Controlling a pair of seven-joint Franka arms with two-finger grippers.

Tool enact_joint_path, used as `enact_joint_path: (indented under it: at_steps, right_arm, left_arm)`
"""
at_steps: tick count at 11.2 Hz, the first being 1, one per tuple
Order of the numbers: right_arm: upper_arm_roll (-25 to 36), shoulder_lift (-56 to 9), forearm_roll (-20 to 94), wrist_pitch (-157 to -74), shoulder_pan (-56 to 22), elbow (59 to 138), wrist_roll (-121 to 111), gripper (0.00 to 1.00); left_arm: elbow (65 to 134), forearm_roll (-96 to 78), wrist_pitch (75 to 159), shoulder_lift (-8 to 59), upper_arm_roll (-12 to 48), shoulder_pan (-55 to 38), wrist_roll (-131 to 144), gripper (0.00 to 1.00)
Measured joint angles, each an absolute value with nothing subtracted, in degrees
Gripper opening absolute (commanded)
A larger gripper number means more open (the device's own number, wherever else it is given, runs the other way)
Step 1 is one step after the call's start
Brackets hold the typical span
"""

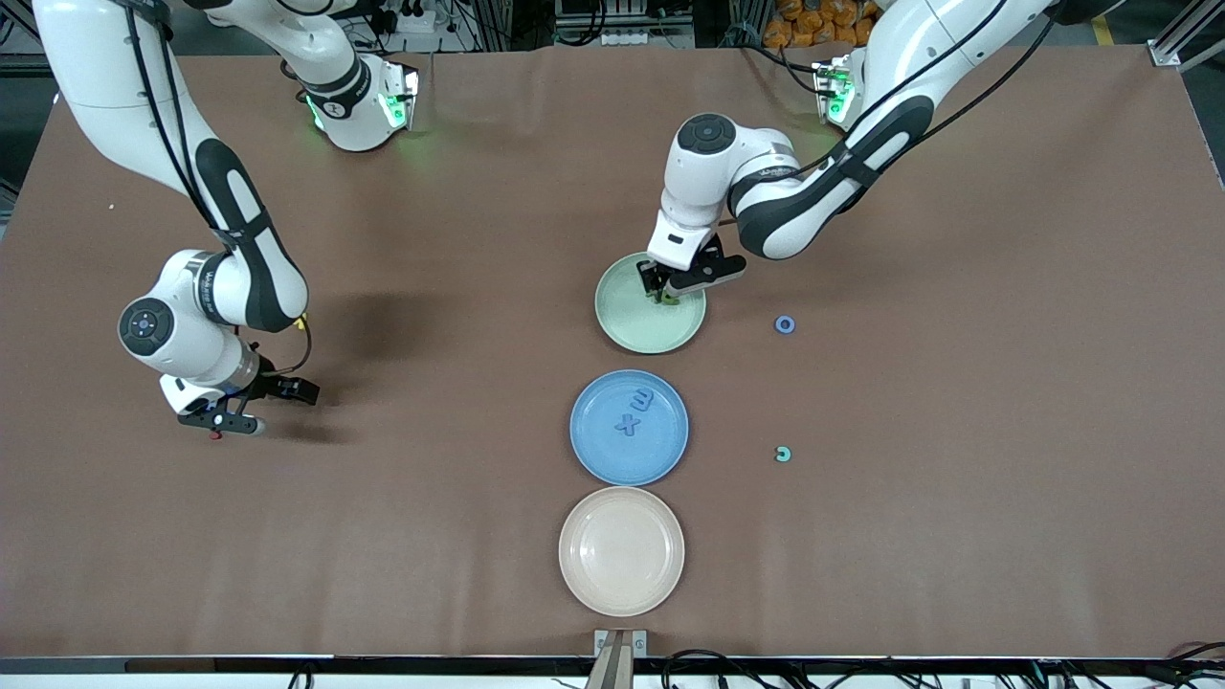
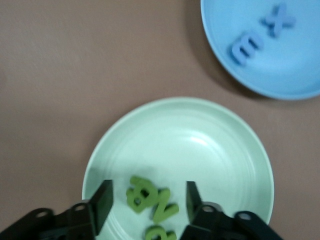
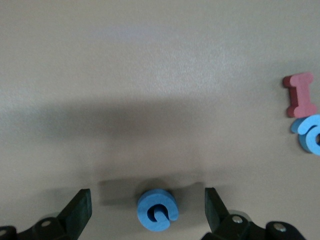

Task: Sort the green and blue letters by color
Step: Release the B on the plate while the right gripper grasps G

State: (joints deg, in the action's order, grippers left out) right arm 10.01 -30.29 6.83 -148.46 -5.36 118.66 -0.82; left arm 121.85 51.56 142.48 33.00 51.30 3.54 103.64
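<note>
- Near the middle of the front view, the left gripper [image 1: 661, 287] hangs low over the green plate [image 1: 622, 316], jaws parted, nothing pinched.
- Its own wrist view shows what the front view blurs: three green letters [image 2: 150, 205] lie loose on the green plate [image 2: 210, 150] between the fingers [image 2: 102, 202], none of them clasped.
- At the upper right of that wrist view, the blue plate [image 2: 300, 75] carries a blue M [image 2: 245, 48] and a blue X [image 2: 278, 20]; the front view has them as M [image 1: 643, 400] and X [image 1: 627, 425] on the blue plate [image 1: 593, 450].
- Lower in the front view sits a cream plate [image 1: 622, 550].
- Toward the left arm's end of the table lie a blue ring-shaped letter [image 1: 785, 324] and a small teal letter [image 1: 783, 454].
- At the lower left of the front view, the right gripper [image 1: 222, 426] waits low over the table, jaws spread wide.
- Only the right wrist view shows a blue letter [image 3: 157, 210] on the table between its fingers [image 3: 77, 210], untouched, plus a dark red letter [image 3: 300, 94] touching another blue letter [image 3: 311, 134] at the right edge.
</note>
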Motion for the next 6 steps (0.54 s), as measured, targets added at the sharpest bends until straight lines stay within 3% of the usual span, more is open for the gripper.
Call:
enact_joint_path:
  at_steps: [1,5,6]
  right_arm:
    - [9.98,-30.08,6.82,-148.68,-5.3,119.44,-0.82,0.89]
    - [9.55,-29.29,6.8,-149.82,-4.3,121.81,-0.84,0.43]
    - [9.27,-28.77,6.8,-149.83,-4.05,121.99,-0.84,0.38]
  left_arm:
    - [120.27,51.55,140.64,33.01,50.99,3.67,103.65,1.0]
    - [112.74,51.52,136.26,33.03,46.68,5.09,101.32,1.0]
    - [111.79,50.82,136.08,33.04,45.29,5.82,99.26,1.0]
